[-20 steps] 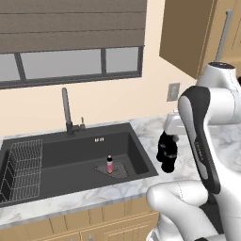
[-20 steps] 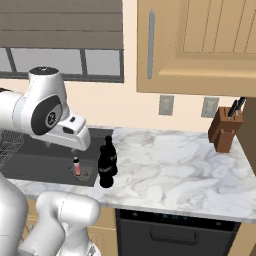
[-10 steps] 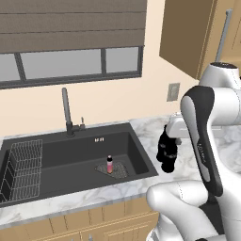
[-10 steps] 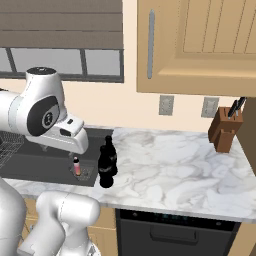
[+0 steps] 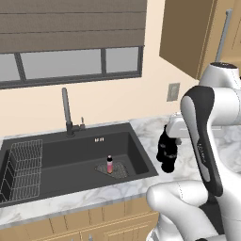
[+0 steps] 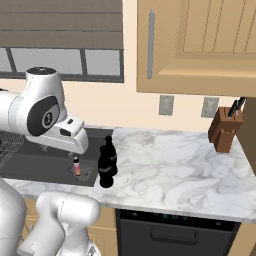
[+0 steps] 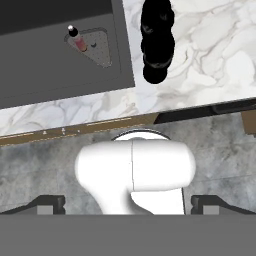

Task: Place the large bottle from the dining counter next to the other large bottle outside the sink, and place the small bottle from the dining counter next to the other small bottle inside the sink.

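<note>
Now, gripper: in the hand view its two dark fingertips sit far apart at the bottom corners, jaws fully spread, nothing between them. It hangs high above the front edge of the counter, looking straight down.

Two large bottles stand upright on the white-and-grey marble just right of the sink, outside the basin:
- nearer large bottle — black, narrow neck, waisted body, close to the counter's front edge.
- farther large bottle — same shape and colour, directly behind the first; the two look to be touching or nearly so.

I cannot tell which of the pair came from elsewhere. From above, in the hand view, they read as two dark round masses, one beyond the other, beside the sink's right rim. In the left base view the arm's forearm partly covers them.

Inside the sink, the other small bottle stands upright on the drain mat near the basin's right end; pink-red body, dark cap. It is well apart from the gripper.

Also noted: tall dark faucet behind the basin, wire rack at its left end, knife block at the far right of the counter against the wall.
</note>
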Robot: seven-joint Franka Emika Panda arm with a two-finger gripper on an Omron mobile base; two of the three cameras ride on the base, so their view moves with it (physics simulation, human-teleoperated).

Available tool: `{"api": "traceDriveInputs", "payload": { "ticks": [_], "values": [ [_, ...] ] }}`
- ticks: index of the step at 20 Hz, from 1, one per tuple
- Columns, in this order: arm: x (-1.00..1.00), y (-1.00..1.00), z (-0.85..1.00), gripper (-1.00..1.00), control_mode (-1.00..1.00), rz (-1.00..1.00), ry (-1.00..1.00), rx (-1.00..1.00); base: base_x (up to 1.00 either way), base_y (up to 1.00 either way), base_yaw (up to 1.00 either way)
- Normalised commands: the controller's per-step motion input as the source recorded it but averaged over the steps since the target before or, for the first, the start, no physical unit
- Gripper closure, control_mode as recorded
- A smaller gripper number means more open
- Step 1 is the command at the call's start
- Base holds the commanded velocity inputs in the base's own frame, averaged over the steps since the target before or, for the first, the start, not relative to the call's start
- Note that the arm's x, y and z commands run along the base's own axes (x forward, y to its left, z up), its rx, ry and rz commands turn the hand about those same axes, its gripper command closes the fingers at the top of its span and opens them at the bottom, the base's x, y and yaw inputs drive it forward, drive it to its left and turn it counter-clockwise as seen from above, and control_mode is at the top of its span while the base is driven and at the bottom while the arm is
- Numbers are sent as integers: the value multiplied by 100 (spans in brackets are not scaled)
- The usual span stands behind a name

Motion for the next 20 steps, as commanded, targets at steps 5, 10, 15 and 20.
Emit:
{"api": "traceDriveInputs", "payload": {
  "ticks": [5, 10, 15, 20],
  "values": [
    [0, 0, 0, -100, 100, 0, 0, 0, 0, 0, 0],
    [0, 0, 0, -100, 100, 0, 0, 0, -20, 13, 1],
    [0, 0, 0, -100, 100, 0, 0, 0, -57, 63, 13],
    [0, 0, 0, -100, 100, 0, 0, 0, -13, 60, 20]
  ]
}}
